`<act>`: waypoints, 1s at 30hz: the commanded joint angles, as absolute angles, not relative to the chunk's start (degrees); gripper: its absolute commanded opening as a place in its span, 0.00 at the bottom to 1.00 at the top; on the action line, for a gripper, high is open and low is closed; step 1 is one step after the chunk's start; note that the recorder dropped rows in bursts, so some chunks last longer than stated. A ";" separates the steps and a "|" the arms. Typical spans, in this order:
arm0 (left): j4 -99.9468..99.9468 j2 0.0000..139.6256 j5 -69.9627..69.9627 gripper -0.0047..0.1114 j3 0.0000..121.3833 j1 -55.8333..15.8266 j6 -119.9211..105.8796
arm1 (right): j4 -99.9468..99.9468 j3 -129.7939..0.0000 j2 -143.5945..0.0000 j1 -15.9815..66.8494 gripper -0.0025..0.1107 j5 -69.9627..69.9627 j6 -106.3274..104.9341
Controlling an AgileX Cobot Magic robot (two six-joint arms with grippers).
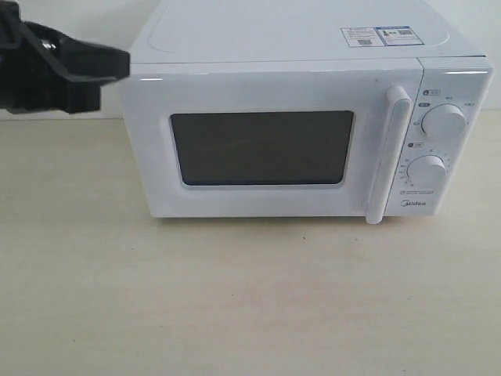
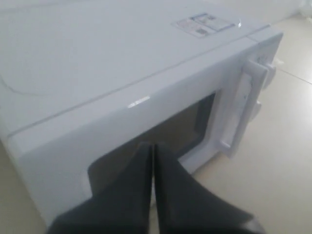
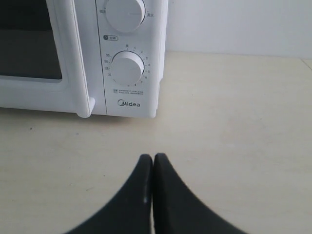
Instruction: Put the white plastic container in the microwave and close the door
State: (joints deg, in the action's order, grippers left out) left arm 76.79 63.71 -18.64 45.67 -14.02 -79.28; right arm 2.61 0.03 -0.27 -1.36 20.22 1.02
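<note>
Door: we see the door [image 1: 262, 149] lying flush against the front of the Midea microwave [image 1: 297, 35]; its bar handle [image 1: 389, 157] stands at the right, just beside the two knobs [image 1: 443, 121]
Container: the white plastic container shows in none of our views; the dark window gives nothing away, so we cannot tell whether it sits inside
Left tool: the left tool [image 2: 152, 148] has its fingers pressed together on nothing; it hangs off the microwave's upper left front corner, close to the casing
Right tool: the right tool [image 3: 152, 158] is likewise pinched closed and empty, low over the table [image 1: 235, 298], near the right front corner and facing the lower knob [image 3: 127, 68]
Risk, left: we judge that a careless swing rightward would knock the corner and shove the microwave across the table
Risk, right: a push forward could catch the timer knob and turn it, starting the oven
Risk, task: if the container is not inside, we would count the job done wrongly; a latch not fully caught could also let the door spring back
</note>
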 commanded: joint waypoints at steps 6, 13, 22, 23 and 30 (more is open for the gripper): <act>77.57 43.97 -4.10 0.07 40.56 -13.90 -79.22 | 3.02 0.00 0.00 -1.74 0.02 19.96 1.18; 77.57 23.47 5.39 0.07 30.34 -13.90 -79.22 | 3.02 0.00 0.00 -1.74 0.02 19.96 1.18; 79.10 8.31 13.37 0.07 17.36 -13.90 -79.22 | 3.02 0.00 0.00 -1.74 0.02 19.96 1.18; 80.65 8.00 13.58 0.07 15.70 -13.90 -79.22 | 3.02 0.00 0.00 -1.74 0.02 19.96 1.18; 99.95 7.86 12.23 0.07 5.48 -13.90 -79.22 | 3.02 0.00 0.00 -1.74 0.02 19.96 1.18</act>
